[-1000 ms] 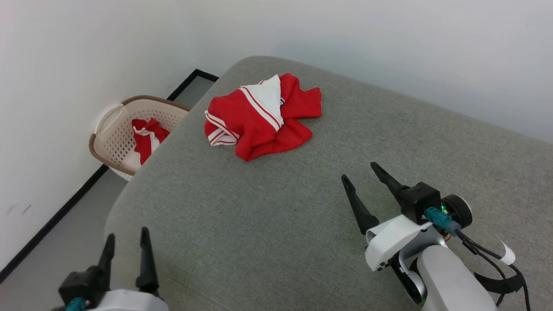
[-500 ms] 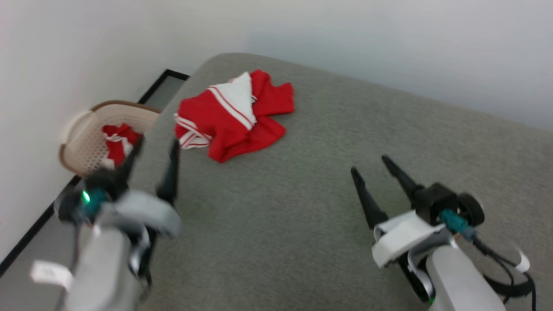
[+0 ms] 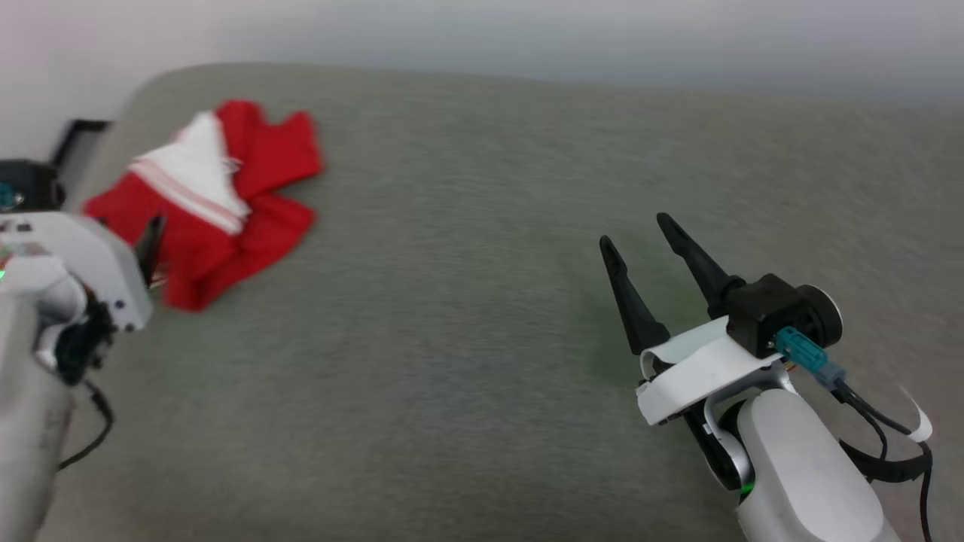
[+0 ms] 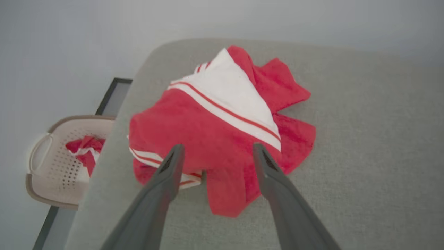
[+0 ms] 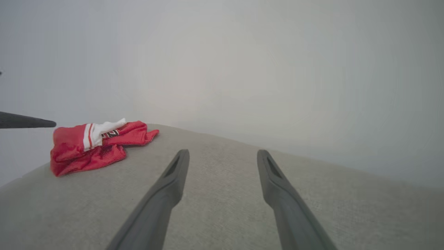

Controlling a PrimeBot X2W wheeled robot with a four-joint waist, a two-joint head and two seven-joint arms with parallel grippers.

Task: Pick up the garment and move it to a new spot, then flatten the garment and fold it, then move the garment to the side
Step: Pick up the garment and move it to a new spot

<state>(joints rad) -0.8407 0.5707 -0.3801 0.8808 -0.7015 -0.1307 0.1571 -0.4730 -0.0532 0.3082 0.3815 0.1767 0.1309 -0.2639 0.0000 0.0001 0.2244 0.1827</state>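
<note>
Right gripper (image 3: 635, 230): we found its two dark fingers spread apart and empty, poised over the bare grey cushion (image 3: 452, 361), well apart from the garment.
Left gripper (image 4: 218, 147): we saw its fingers likewise spread wide and holding nothing, the tips framing the garment's near part; whether they touched the cloth we could not tell.
Garment (image 4: 208, 135): a crumpled red jersey lay near the cushion's far left corner. A white panel edged with red stripes was folded across its top, and red-and-white striped trim showed at its left edge.
Print (image 5: 110, 133): we noted a black-and-white patch under the white fold, too small to read.
Basket (image 4: 34, 194): a pale perforated basket with a brown rim stood below the cushion's left edge, holding another red-and-white cloth (image 4: 85, 149).
Wall (image 5: 242, 69): plain and pale, behind the cushion.
</note>
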